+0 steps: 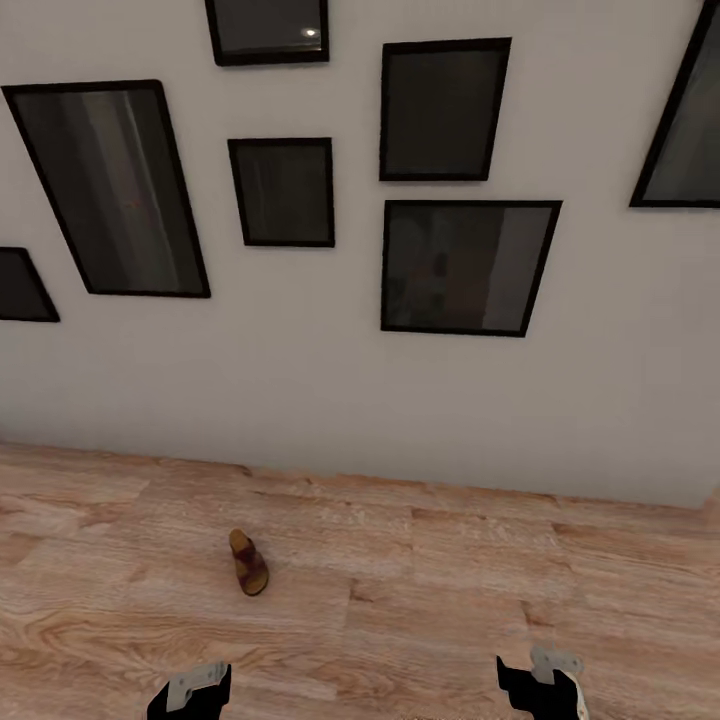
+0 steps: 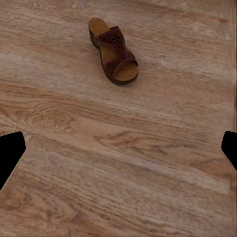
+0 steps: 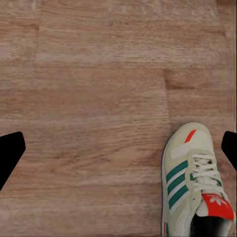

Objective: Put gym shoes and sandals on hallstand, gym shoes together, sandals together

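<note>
Dark framed pictures [image 1: 466, 266] on a pale wall [image 1: 300, 380]

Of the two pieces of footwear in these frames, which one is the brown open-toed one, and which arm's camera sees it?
The sandal, seen from the left wrist, flat on the floor. The gym shoe in the right wrist view is off-white, laced, green-striped.

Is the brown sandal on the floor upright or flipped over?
Upright: the dark-brown open sandal rests sole-down on the wood-grain plank floor, its strap and tan footbed facing up.

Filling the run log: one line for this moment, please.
sandal on floor | sneaker on floor | left gripper open, empty | right gripper open, empty
</note>
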